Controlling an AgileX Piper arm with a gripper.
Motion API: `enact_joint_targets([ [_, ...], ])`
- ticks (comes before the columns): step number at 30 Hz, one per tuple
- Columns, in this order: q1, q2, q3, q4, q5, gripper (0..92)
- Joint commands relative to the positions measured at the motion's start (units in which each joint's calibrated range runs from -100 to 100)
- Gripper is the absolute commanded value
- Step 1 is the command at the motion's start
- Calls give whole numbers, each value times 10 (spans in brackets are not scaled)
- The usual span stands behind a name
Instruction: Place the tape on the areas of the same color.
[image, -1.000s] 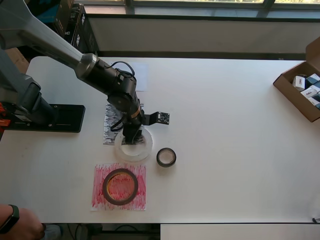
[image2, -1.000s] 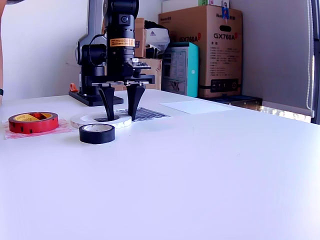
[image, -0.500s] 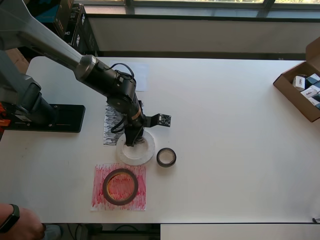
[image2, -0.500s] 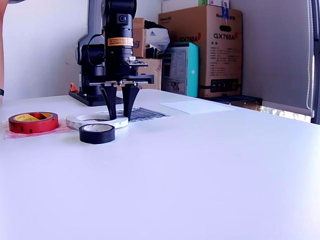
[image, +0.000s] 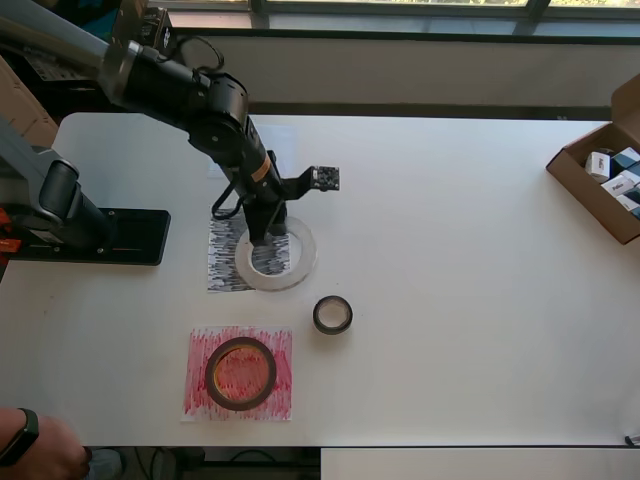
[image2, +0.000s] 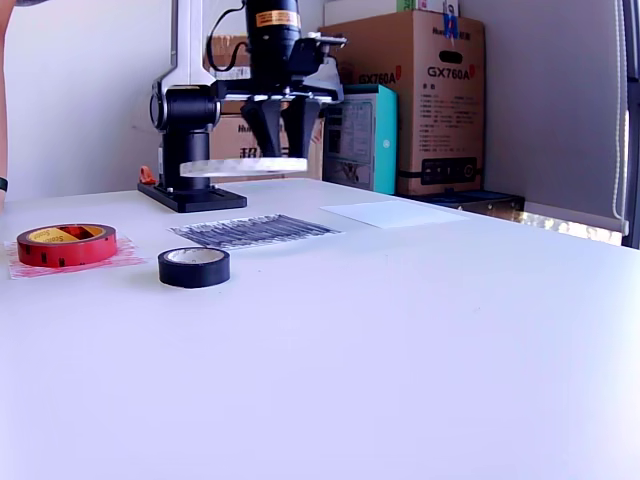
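The gripper (image2: 280, 150) pinches the rim of the white tape ring (image2: 243, 166) and holds it in the air above the black patch (image: 232, 255). It probably belongs on the white patch (image2: 385, 214) near the table's (image: 460, 260) far edge.

arm (image: 185, 88): black, grey links | orange label | black cable | tapered black fingers (image2: 262, 128)

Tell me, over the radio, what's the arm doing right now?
Gripper shut on white ring, held above the table. White patch bare. Path clear.
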Motion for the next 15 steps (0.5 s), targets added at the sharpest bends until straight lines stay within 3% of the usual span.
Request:
enact_joint_targets([
  [1, 120, -41, -3, -5, 19, 0],
  [15, 326, 10, -71, -7, 135, 0],
])
